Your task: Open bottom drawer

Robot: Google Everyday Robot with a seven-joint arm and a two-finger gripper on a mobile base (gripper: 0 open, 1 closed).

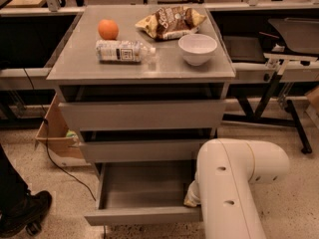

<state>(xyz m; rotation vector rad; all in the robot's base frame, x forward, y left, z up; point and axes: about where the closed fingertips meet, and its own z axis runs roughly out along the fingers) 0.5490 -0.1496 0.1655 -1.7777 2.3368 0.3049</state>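
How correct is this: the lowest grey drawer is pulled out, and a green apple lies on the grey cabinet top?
Wrong fruit: the camera view shows a round orange fruit, not green. The lowest grey drawer is out, with the claw at its right end.

Smooth matt grey desk (75, 63), matt grey bottom drawer (144, 215), shiny white bowl (198, 48), crinkly shiny snack bag (169, 21), clear plastic bottle (122, 51), smooth white plastic arm (234, 183), gripper (192, 197) tucked behind it at the drawer's right end, brown cardboard box (52, 133)
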